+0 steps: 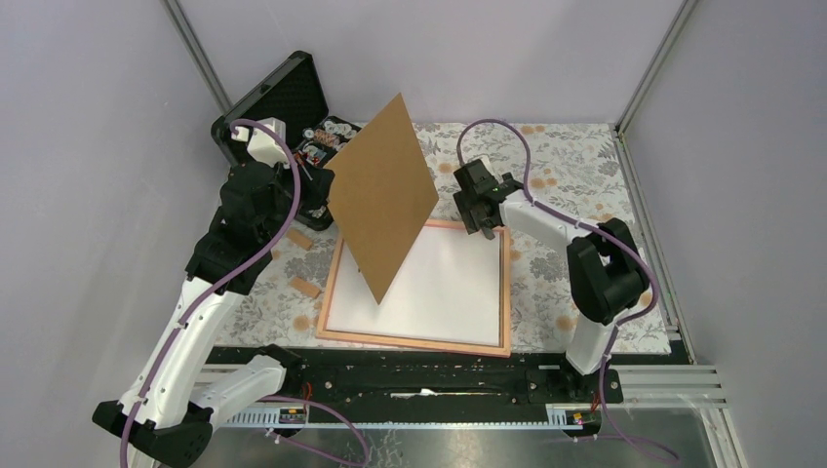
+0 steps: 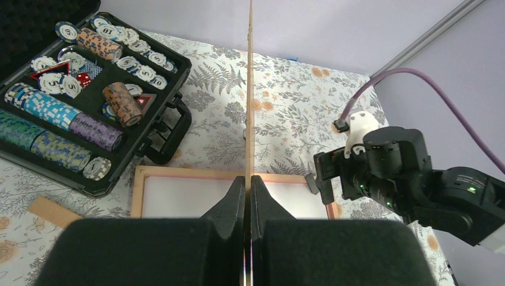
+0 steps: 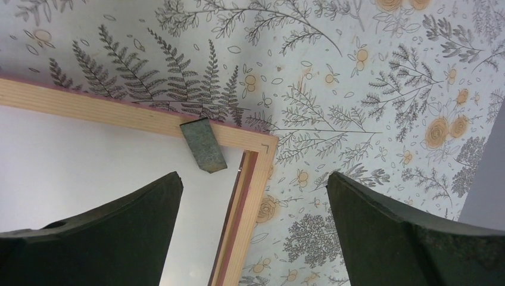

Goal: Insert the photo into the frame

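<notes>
Two long sides of the frame (image 1: 413, 344) run left to right – it lies flat mid-table, the photo (image 1: 439, 283) inside, white back up. Left gripper (image 2: 247, 180) is pinched tight on the standing brown backing board (image 1: 382, 190); right gripper (image 3: 253, 185) gapes wide, empty, over the frame's far right corner. Some chips (image 2: 70, 87) read "5".

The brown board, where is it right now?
In the top view the brown board stands up on edge, tilted, above the left part of the frame, pinched by the left gripper, with the black case behind it to the left.
</notes>
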Tool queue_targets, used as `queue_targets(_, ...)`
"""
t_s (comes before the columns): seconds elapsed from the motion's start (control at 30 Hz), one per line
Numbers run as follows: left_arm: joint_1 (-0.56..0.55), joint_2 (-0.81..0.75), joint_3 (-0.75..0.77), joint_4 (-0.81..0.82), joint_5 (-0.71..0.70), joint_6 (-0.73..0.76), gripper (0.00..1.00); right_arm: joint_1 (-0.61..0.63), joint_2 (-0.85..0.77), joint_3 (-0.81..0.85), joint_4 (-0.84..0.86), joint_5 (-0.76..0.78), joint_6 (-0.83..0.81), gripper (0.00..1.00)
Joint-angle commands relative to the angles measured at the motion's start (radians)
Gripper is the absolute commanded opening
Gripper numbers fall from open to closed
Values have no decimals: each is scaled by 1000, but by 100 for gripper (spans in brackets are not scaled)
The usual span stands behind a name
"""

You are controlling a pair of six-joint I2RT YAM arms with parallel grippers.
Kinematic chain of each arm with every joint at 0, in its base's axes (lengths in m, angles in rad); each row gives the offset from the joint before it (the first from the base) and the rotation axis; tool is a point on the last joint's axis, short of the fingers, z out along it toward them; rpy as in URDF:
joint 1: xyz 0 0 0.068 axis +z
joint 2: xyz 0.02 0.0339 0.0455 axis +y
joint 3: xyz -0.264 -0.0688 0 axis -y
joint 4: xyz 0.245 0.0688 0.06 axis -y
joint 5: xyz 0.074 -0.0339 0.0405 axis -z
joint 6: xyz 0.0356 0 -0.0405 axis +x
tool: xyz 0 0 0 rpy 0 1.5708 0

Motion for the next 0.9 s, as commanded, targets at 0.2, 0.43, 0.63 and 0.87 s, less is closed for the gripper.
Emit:
queue_targets(0.2, 1, 4, -2, 79, 10, -4, 0, 9, 92, 28, -6, -12, -68, 100)
queue_targets(0.43, 1, -3, -7, 79, 4, -1, 0, 13, 143, 46, 0, 62, -59, 100)
queue_targets(0.63, 1, -3, -5, 79, 5, 0, 0, 13, 169, 56, 6, 90, -52, 100)
queue_targets(0.87, 1, -8, -9, 79, 0, 3, 0, 14, 195, 75, 0, 208, -33, 100)
